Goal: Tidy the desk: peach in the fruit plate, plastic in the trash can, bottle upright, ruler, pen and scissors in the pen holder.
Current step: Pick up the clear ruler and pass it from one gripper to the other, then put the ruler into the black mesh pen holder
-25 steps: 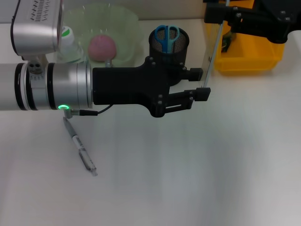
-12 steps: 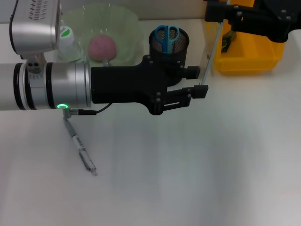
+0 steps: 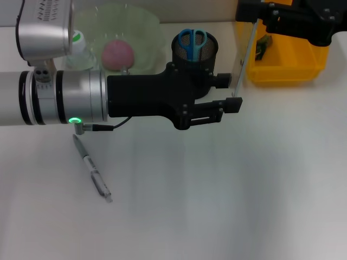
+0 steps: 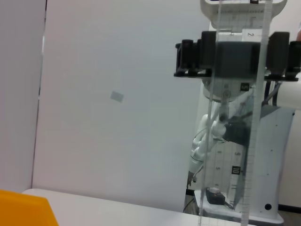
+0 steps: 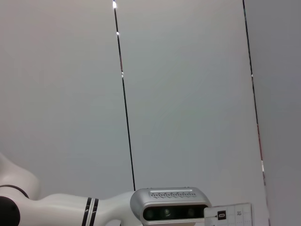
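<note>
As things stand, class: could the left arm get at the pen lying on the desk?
Probably not at once. The left gripper is holding the clear ruler that the right gripper holds up; the pen lies uncovered below that forearm, so nothing blocks it.

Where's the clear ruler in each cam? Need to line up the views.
Head view: ruler stands near-vertical right of the pen holder, top end in the right gripper, lower end between the left gripper fingers.
Left wrist view: ruler runs top to bottom on the right, crossing the right gripper.
Right wrist view: only the ruler's end shows, bottom right.
Shared landmark: the ruler's printed scale.
</note>
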`<move>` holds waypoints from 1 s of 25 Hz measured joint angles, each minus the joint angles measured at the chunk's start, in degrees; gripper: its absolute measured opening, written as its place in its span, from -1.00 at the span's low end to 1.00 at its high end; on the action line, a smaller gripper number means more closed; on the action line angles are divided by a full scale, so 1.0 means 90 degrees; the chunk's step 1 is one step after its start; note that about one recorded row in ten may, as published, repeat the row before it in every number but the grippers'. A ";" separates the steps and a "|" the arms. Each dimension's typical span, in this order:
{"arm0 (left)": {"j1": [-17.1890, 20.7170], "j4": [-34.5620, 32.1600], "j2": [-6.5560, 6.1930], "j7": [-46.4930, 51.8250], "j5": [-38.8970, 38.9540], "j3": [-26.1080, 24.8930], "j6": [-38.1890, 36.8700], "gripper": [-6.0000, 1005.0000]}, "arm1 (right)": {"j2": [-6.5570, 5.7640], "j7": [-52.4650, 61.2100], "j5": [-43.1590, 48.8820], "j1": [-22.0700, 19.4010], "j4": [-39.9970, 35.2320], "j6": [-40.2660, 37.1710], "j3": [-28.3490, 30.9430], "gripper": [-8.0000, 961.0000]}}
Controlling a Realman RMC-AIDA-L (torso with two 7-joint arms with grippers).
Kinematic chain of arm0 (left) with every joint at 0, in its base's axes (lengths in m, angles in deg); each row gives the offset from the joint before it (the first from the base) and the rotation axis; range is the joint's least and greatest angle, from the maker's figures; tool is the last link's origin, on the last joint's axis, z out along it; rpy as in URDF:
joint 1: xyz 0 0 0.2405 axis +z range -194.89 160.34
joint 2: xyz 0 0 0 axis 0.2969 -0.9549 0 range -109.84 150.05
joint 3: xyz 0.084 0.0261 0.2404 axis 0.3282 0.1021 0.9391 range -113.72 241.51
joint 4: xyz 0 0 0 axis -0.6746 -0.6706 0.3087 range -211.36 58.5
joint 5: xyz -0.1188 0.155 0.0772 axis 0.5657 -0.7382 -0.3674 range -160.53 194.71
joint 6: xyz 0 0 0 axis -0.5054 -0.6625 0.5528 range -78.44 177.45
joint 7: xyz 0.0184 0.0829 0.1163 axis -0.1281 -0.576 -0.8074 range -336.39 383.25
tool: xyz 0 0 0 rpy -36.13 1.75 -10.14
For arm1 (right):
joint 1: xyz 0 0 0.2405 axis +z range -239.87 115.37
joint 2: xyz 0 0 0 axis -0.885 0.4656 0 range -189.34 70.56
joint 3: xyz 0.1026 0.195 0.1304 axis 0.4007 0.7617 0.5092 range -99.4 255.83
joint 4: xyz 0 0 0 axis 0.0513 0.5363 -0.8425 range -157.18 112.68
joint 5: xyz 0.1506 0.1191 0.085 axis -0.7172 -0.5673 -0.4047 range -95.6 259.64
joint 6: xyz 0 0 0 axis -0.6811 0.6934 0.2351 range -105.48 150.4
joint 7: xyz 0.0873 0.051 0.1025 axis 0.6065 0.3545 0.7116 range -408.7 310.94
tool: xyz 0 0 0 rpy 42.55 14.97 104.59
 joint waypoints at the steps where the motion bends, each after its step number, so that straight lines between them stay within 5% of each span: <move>1: 0.0000 0.0000 0.0000 0.0000 0.0000 0.0000 0.0000 -0.05 | 0.0000 -0.0003 0.0000 0.0000 0.0000 -0.0001 0.0000 -0.21; 5: 0.0004 -0.0002 0.0005 -0.0034 0.0142 0.0055 0.0011 -0.05 | 0.0000 -0.0009 0.0000 -0.0005 0.0000 0.0001 -0.0002 -0.21; 15: 0.0043 -0.0001 -0.0004 -0.0074 0.0167 -0.0024 0.0034 0.57 | 0.0000 -0.0100 -0.0035 -0.0031 0.0000 0.0165 0.0028 -0.21; 25: 0.0673 0.0011 -0.0014 -0.0259 0.0179 -0.0416 -0.0044 0.57 | 0.0124 -0.0306 -0.0155 -0.0211 -0.0124 0.1193 0.0178 -0.20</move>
